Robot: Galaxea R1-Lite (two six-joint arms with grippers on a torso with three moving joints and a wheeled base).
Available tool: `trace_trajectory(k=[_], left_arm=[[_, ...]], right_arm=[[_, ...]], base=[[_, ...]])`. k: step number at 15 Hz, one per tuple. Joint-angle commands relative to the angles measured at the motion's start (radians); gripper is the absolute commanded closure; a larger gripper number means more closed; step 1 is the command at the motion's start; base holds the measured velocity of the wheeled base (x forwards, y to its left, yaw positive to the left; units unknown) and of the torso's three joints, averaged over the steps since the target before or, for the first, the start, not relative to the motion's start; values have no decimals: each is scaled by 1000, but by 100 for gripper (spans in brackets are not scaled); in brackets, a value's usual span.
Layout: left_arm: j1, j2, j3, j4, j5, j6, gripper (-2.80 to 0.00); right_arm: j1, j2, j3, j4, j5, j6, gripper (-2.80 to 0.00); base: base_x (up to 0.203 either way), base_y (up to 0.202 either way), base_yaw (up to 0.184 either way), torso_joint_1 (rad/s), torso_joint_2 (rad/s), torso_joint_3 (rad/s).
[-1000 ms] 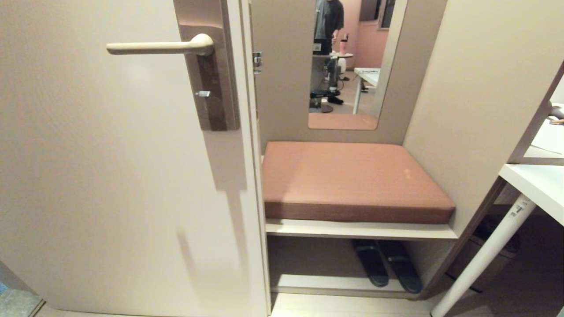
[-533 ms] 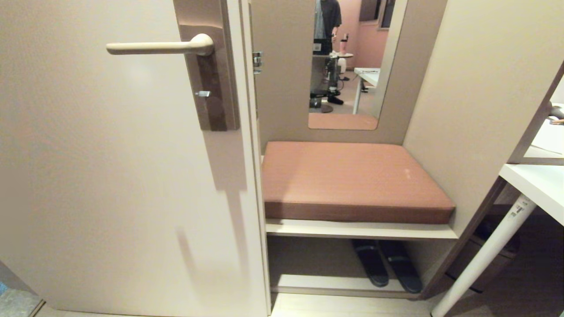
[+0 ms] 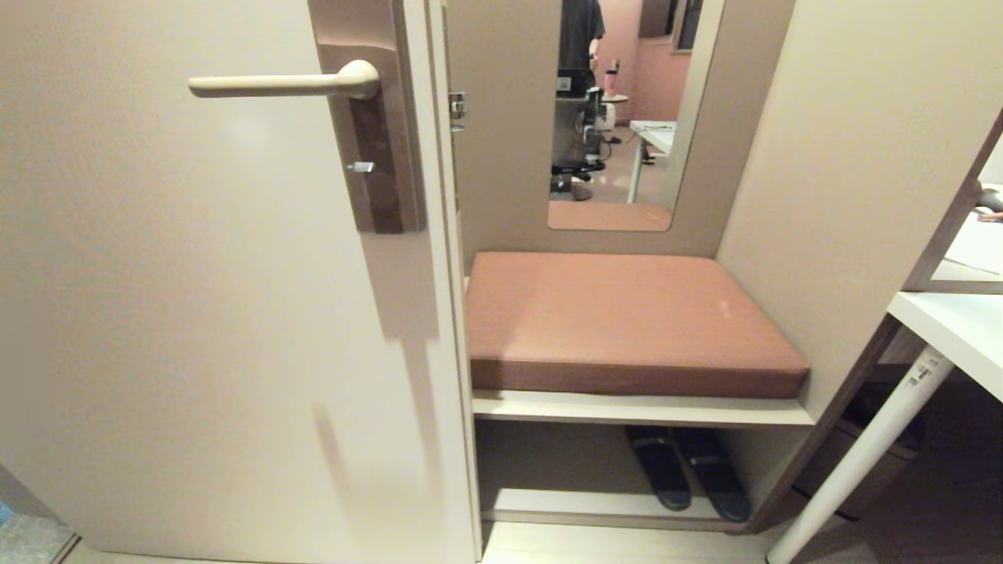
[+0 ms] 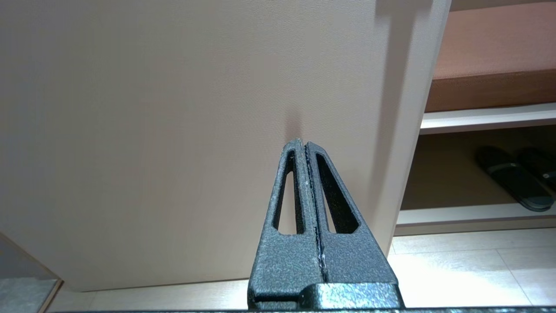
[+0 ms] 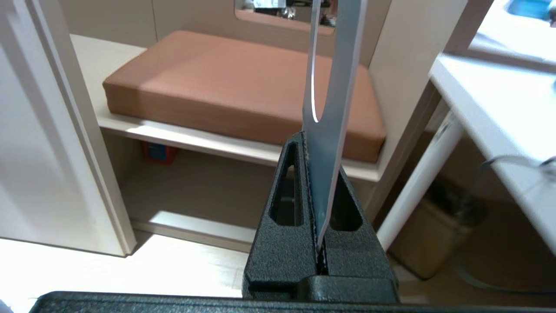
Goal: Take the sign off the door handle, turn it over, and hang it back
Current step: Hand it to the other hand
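Observation:
The cream door handle (image 3: 282, 84) juts out level from its brown backplate (image 3: 384, 157) on the door, and nothing hangs on it. The sign (image 5: 336, 87) shows only in the right wrist view, edge-on, as a thin blue-grey card with the curve of its hole visible. My right gripper (image 5: 319, 152) is shut on the sign's lower end, low in front of the cushioned bench. My left gripper (image 4: 304, 143) is shut and empty, pointing at the lower part of the door close to its edge. Neither gripper appears in the head view.
Right of the door (image 3: 196, 313) is a recess with a brown cushion (image 3: 627, 321), dark slippers (image 3: 689, 470) under it and a mirror (image 3: 619, 117) reflecting a person. A white table (image 3: 956, 329) with a slanted leg stands at the right, a bin (image 5: 434, 230) beneath it.
In the head view the door and the bare handle stand as before. Only the person reflected in the mirror has shifted.

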Motion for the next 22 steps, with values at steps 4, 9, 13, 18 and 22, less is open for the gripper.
trace_trajectory(k=[4,9,13,18,22], left_arm=[[0,1,0,0,0,-2,0],[0,1,0,3,-2,3,0],[0,1,0,2,-2,15,0],[0,1,0,0,-2,9,0],[-4,1,0,5,-2,13,0]], right_arm=[[2,231,-164,4,4,-8,0],[5,401,-254,3,39,-4,0],[5,485,-279,-61,137,-2,0],[4,685,-307,-240,294,-1,0],[5,749,-353,-271,353,-50,0]], base=[[0,0,0,0,0,0],[0,0,0,0,0,0],[0,0,0,0,0,0],[0,0,0,0,0,0],[0,0,0,0,0,0]])
